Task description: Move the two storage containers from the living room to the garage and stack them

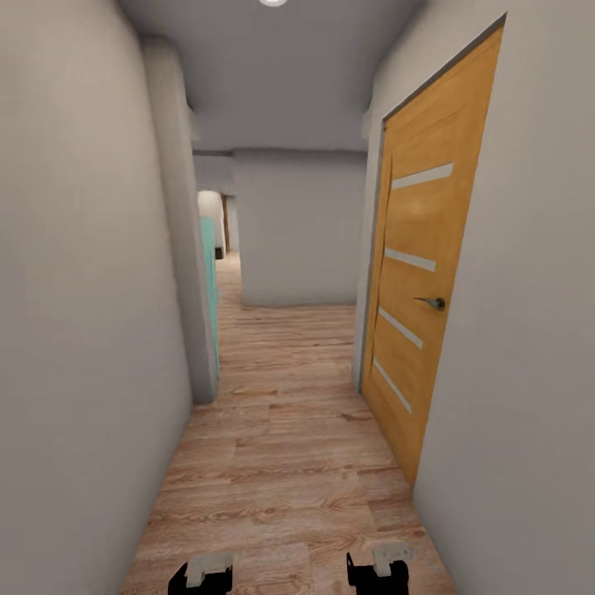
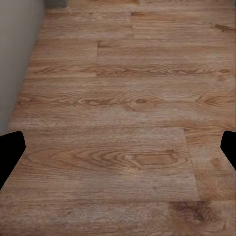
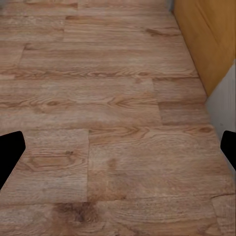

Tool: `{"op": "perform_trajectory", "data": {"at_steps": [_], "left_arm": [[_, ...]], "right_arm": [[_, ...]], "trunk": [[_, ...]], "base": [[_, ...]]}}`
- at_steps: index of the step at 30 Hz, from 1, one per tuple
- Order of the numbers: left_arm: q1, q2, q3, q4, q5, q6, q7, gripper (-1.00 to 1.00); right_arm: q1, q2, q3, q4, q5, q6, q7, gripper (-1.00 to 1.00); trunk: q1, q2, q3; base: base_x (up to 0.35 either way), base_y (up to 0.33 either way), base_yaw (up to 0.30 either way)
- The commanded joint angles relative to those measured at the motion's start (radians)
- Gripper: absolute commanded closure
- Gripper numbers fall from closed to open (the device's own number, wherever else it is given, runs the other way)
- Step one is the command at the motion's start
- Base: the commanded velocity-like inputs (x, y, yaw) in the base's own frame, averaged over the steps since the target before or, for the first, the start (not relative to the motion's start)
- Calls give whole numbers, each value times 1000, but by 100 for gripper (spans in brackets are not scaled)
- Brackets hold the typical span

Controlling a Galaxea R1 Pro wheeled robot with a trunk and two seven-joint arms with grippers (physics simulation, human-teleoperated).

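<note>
Head view: a narrow corridor is shown, w/ light wood plank floor (image 1: 289, 463) running ahead between grey-white walls. An orange-wood door (image 1: 426, 281) w/ four frosted strips and a dark lever handle (image 1: 432, 303) is set in the right wall; it is seen shut, handle edge nearest the camera. A teal panel (image 1: 210, 281) is seen edge-on beside the left wall's corner, further along. The corridor is closed off ahead by a plain wall, w/ an opening carried on to the left. A ceiling light (image 1: 273, 2) is cut by the top edge.

Left gripper (image 1: 202, 574) and right gripper (image 1: 380, 568) are seen low at the frame's bottom, held over the planks, well apart from each other.

In the left wrist view, the left gripper's dark fingertips (image 2: 11, 150) are spread wide at both frame edges, nothing held between; planks and a strip of grey wall (image 2: 17, 54) are seen beyond. In the right wrist view, the right fingertips (image 3: 11, 150) are likewise spread wide and empty, w/ planks, the door's lower part (image 3: 209, 39) and some wall beyond.

Where the storage containers are cannot be told from these views.
</note>
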Motion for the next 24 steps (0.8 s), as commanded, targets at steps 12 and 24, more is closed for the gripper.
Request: {"op": "perform_trajectory", "data": {"at_steps": [12,24], "left_arm": [[-1,1,-8,1,11,-3,6,-100],[-1,1,-8,1,11,-3,6,-100]], "right_arm": [[-1,-1,7,1,4,-1,-9,-100],[-1,0,7,1,5,-1,-9,-100]], "trunk": [[1,-1,-1],[1,-1,-1]], "base": [[330,0,12],[339,0,0]]}}
